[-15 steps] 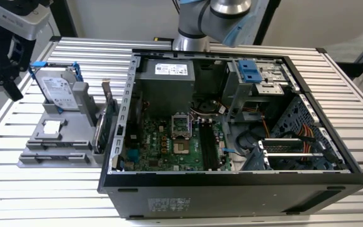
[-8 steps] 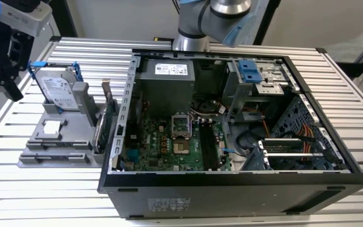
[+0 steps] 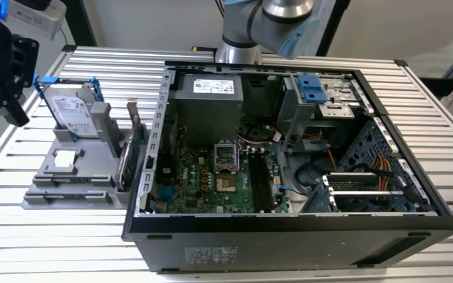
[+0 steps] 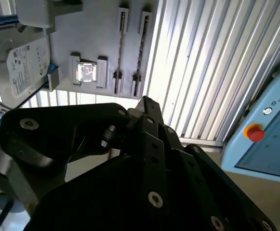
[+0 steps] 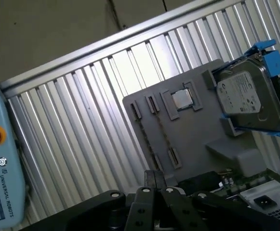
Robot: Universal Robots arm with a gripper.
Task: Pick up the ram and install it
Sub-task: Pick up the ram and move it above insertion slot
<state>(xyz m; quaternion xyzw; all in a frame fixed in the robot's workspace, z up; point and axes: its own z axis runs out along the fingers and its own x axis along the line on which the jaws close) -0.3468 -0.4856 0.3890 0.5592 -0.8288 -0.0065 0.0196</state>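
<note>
My black gripper [image 3: 16,117] hangs high beyond the table's edge on the exterior view's left, well away from the open computer case [image 3: 151,177]. Its fingertips meet in both wrist views [image 4: 147,102] [image 5: 154,174], shut with nothing between them. Under it lies the grey parts holder [image 3: 45,200] with two long narrow slots [image 4: 122,48] [image 5: 147,137]; only thin lines show in them. I cannot make out the ram, neither on the holder nor among the dark memory slots [image 3: 258,180] on the motherboard.
On the holder stand a grey hard drive [image 3: 77,115] in a blue frame, a small square chip [image 3: 65,158] and a green card [image 3: 136,150] on edge beside the case wall. A light blue pendant with a red button [image 4: 254,132] sits off the ribbed table [image 3: 53,247].
</note>
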